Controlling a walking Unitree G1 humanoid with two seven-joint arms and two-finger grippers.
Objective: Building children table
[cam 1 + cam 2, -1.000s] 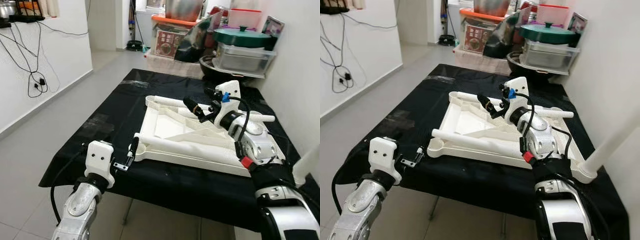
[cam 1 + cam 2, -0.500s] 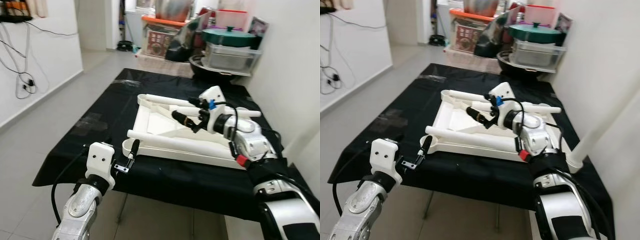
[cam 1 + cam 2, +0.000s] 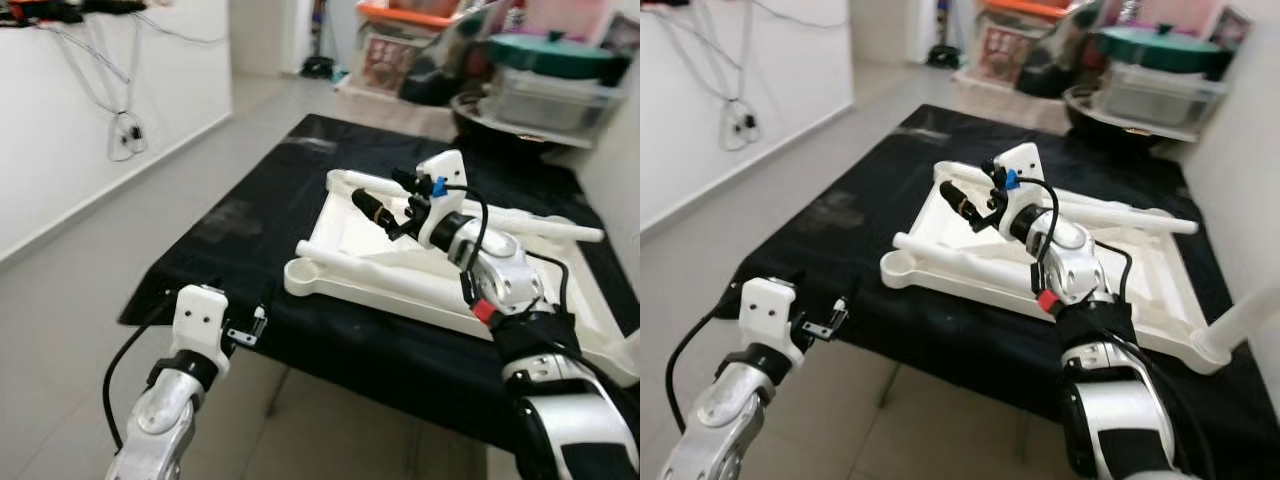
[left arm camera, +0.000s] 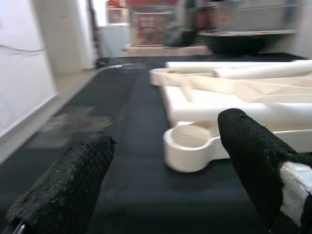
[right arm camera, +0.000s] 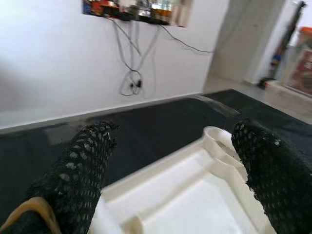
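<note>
Desk (image 3: 250,230): covered in black cloth, standing on pale tiled floor (image 3: 90,270). White wall (image 3: 70,110) on robot's left, with dangling black cables (image 3: 125,135). Beyond desk's far end: stacked storage boxes (image 3: 400,55), clear tub with green lid (image 3: 555,75).

White children's table (image 3: 440,260): lying upside down on the cloth, right of desk's middle; tube legs (image 3: 400,285) laid across it; round socket (image 4: 187,144) at near corner.

Right pincer (image 3: 372,205): raised over the upturned table, fingers apart, nothing held. Right wrist view: far corner socket (image 5: 217,139) and wall cables between the spread fingers (image 5: 83,165).

Left pincer (image 4: 165,165): low at desk's near edge, just short of the corner socket, fingers apart, empty. Left wrist view: cloth close up, worn grey patch (image 4: 73,124).
</note>
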